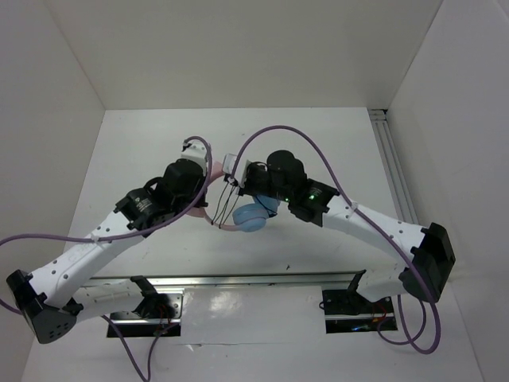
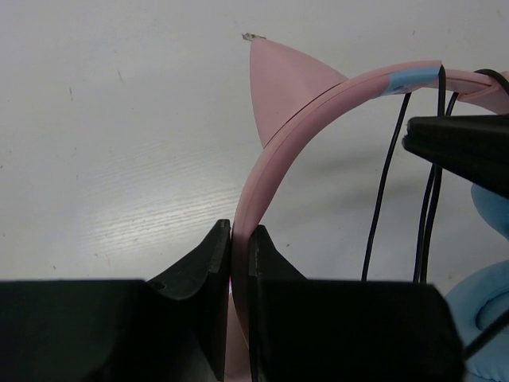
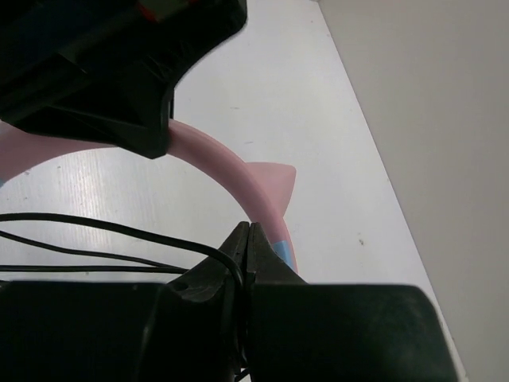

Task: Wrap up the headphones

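The left end effector (image 2: 239, 239) is clamped on the smooth pink headband (image 2: 334, 91) of the headphones (image 1: 253, 216), with the pointed cat ear (image 2: 282, 87) just ahead. The right end effector (image 3: 249, 239) is pinched together on the thin black cord (image 2: 428, 223). Matte white table (image 1: 334, 151), white walls (image 1: 238, 48).

Above the table (image 1: 318, 143), mid-way, the headphones (image 1: 227, 227) hang between the arms: the left gripper (image 2: 238, 235) clasps the headband (image 2: 318, 99) on its left side, the right gripper (image 3: 248, 232) pinches the cord (image 3: 95, 227) just right of it, and an ear cup (image 1: 253, 216) sits nearer, right of both.
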### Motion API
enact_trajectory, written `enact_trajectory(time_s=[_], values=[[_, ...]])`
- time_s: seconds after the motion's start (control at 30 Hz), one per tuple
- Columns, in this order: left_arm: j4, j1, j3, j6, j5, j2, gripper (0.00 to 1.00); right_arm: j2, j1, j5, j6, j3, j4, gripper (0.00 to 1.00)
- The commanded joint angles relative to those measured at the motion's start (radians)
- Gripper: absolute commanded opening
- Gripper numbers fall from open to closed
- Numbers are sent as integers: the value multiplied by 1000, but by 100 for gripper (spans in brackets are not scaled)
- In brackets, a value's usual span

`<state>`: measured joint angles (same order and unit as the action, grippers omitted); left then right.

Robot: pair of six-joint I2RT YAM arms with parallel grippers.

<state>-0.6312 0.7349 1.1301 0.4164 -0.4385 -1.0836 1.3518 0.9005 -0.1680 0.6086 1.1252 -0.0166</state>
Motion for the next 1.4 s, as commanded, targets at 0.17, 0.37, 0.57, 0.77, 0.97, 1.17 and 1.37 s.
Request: enact_trajectory(time_s=[0.17,0.37,0.57,0.77,0.97,1.17,1.37], values=[[42,3,71,2,76,70,0,-16,-75,-71,-49,5,-134,5],[42,3,60,2,67,61,0,23,-112,-119,-81,15,-143,5],[21,12,60,2,23,7,0,33,-112,-151,-81,44,-143,1],[-11,58,60,21,-74,-53,0,43,-112,-110,-49,108,-117,0],[-36,78,60,32,-94,-64,0,43,-112,14,48,82,-137,0],[-108,98,94,41,-118,-73,0,13,-112,79,137,-1,-233,0],[-119,107,94,29,-91,-73,0,-5,-121,70,201,-60,-356,0]])
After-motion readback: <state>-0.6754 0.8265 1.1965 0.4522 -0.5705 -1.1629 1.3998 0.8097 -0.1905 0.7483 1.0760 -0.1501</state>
